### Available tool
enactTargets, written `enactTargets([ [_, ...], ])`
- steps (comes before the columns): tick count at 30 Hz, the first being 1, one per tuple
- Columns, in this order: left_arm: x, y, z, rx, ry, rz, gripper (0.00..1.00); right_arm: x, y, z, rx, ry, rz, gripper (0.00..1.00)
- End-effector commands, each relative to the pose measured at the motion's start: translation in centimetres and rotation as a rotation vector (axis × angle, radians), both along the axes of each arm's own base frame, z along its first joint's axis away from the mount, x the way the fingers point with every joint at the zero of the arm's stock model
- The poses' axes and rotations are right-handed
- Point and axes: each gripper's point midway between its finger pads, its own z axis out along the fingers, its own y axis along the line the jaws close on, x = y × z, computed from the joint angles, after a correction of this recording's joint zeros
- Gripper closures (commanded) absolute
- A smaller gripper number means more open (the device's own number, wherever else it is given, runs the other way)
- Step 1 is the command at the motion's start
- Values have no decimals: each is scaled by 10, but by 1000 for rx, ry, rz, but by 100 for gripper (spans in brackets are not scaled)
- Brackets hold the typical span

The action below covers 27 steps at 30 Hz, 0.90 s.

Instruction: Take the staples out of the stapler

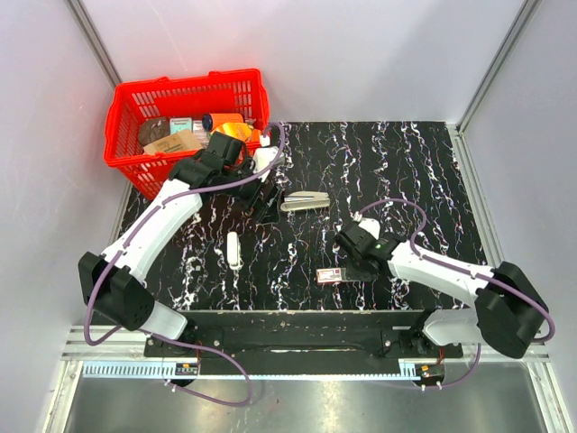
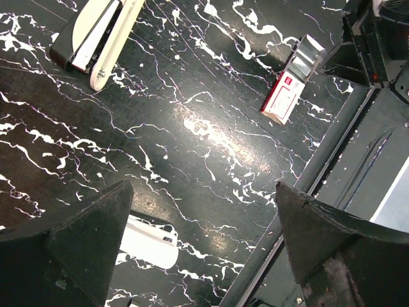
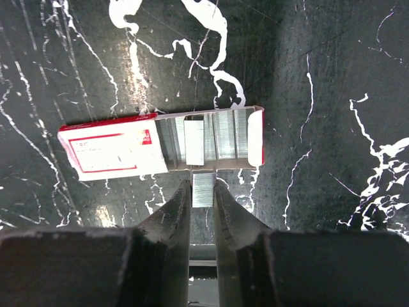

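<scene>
One staple strip [image 3: 202,185] pinched in right hand [image 3: 202,195], left hand [image 2: 203,195] wide open, empty

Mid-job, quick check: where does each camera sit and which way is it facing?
Top external: above and behind the bases, looking down on the black marbled table; both arms show.
Left wrist: looks down past the open left gripper at the slim silvery-white stapler.
Right wrist: looks down past the right gripper, shut on a silvery staple strip.
Both wrist views share the flat red-and-white cardboard staple box.
</scene>
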Motion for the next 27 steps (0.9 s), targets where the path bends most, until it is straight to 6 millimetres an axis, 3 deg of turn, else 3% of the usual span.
enactTargets([
  [1, 0, -3, 10, -17, -59, -13, 1, 10, 0, -8, -25, -39, -12, 92],
  [14, -6, -9, 5, -22, -56, -35, 1, 16, -14, -17, -130, -53, -10, 83],
  [27, -10, -9, 10, -32, -75, -40, 1, 14, -11, -22, -147, -17, 23, 76],
])
